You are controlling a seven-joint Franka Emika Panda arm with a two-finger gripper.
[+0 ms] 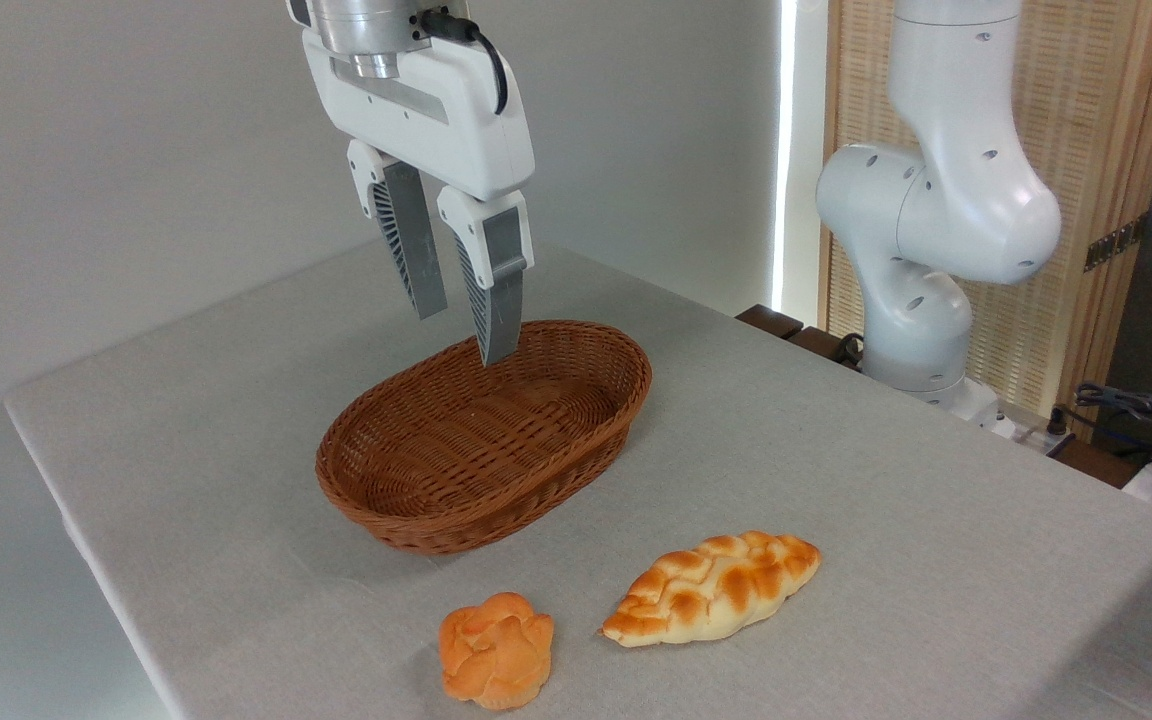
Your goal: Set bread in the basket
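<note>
1. Pale grey cloth covers the table (pixel 236 420), which stands against a plain white wall; a slatted wooden screen and the arm's white base stand at the right.
2. An oval brown wicker basket (pixel 416 500) sits near the middle of the table, with nothing in it.
3. The bread (pixel 711 588), a braided loaf with pointed ends, cream with golden-brown patches, lies flat on the cloth at the front, apart from the basket and to its right.
4. A smaller round orange bun (pixel 496 650) lies just to the left of the loaf, not touching it.
5. Judging by its look, the loaf is light and soft, likely to dent under a hard squeeze, with a bumpy surface that should not slip.
6. The best hold is probably across its wide middle, fingers on the two long sides; the tapered ends offer little to grip.
7. The gripper (pixel 456 305) hangs above the far rim of the basket, pointing down and slightly tilted, well away from the loaf.
8. Its two ribbed grey fingers (pixel 416 250) stand wide apart and hold nothing.
</note>
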